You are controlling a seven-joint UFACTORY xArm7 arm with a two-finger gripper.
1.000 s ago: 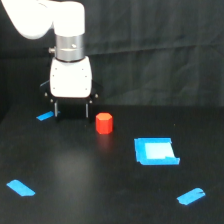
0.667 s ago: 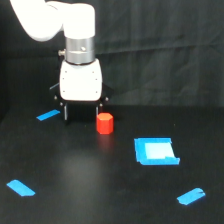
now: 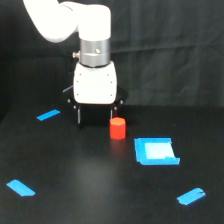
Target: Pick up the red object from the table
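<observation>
Red object point(image 3: 117, 128) upright on the black tabletop point(image 3: 90, 180), centre of frame, not yet lifted. Gripper point(image 3: 97, 118) low over the tabletop just left of and behind it, white body above. Dark fingers point(image 3: 78, 115) spread wide, nothing between them; right-hand finger close beside the object, contact impossible to tell. Blue square piece point(image 3: 156, 151) lower right, tape strips scattered around. Judged: approach nearly done; left to do — centring over the object, closing, lifting.

Red object point(image 3: 117, 128) plain red-orange; table point(image 3: 75, 175) matte black; tape strips point(image 3: 48, 115) blue; gripper point(image 3: 96, 120) body white.
</observation>
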